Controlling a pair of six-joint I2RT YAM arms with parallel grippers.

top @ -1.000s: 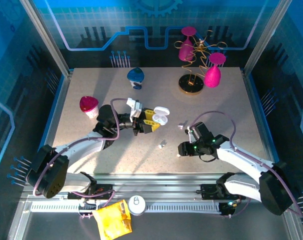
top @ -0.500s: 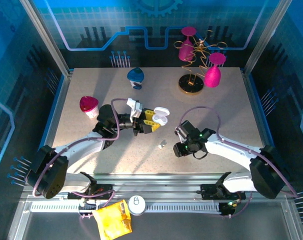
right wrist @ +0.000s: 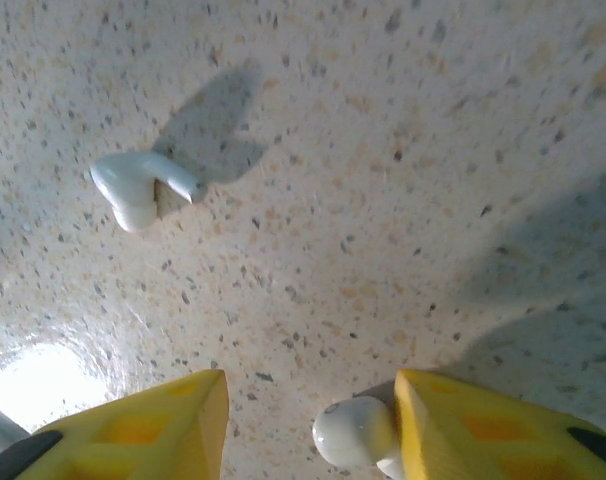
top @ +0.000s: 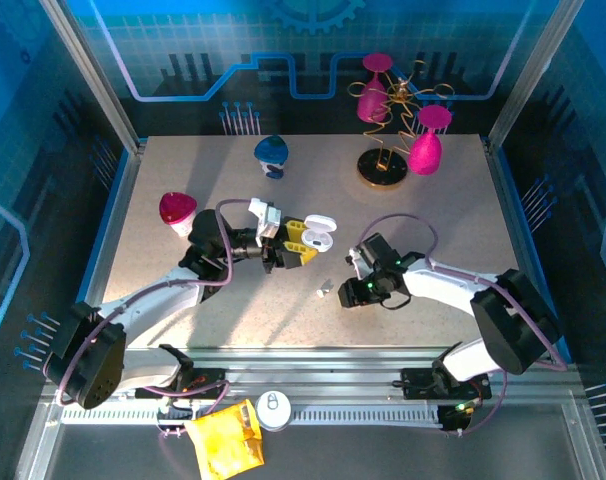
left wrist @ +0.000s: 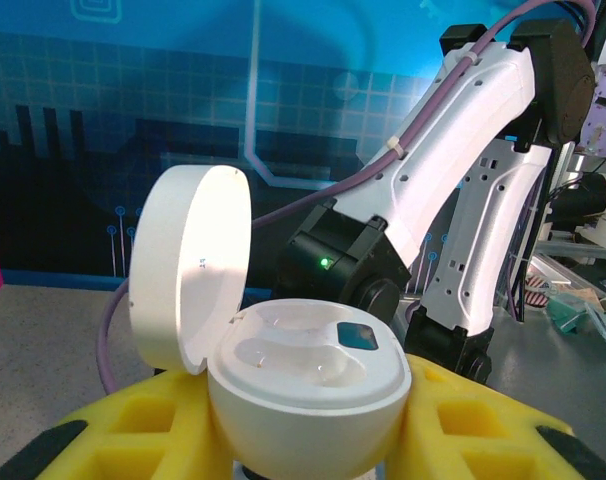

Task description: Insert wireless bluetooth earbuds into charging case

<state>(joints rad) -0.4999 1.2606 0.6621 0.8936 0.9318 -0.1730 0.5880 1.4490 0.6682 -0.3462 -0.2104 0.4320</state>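
**1. Charging case.** A small glossy white plastic pebble-shaped charging case (left wrist: 305, 385). Its round hinged lid (left wrist: 188, 270) stands open at the left of the left wrist frame, and both moulded wells look empty. In the top view it sits at the centre, raised off the speckled beige tabletop (top: 433, 220). The left gripper (top: 308, 243) holds it, with yellow foam-faced fingers (left wrist: 148, 425) closed against its two sides.

**2. Near earbud.** A tiny white plastic near earbud (right wrist: 355, 432) lies on the tabletop at the bottom centre of the right wrist frame. It is between that gripper's fingers, hard by the finger on the frame's right. Whether it touches that finger cannot be told.

**3. Far earbud.** A second tiny white plastic far earbud (right wrist: 138, 185) with a short stem lies at the upper left of the same frame, well apart from the fingers.

**4. Right gripper.** The right gripper (right wrist: 308, 385) is low over the tabletop with its yellow fingers parted about halfway. It grips nothing.

**Step in hand (judged).** This is the pick-up of the first earbud. Neither earbud is seated yet.

**Next move (judged).**
- Centre the jaws on the near earbud and close gently, since so small and smooth a piece may slip out sideways.
- Lift it and carry it to the open case.
- Line its stem up with a well before release.
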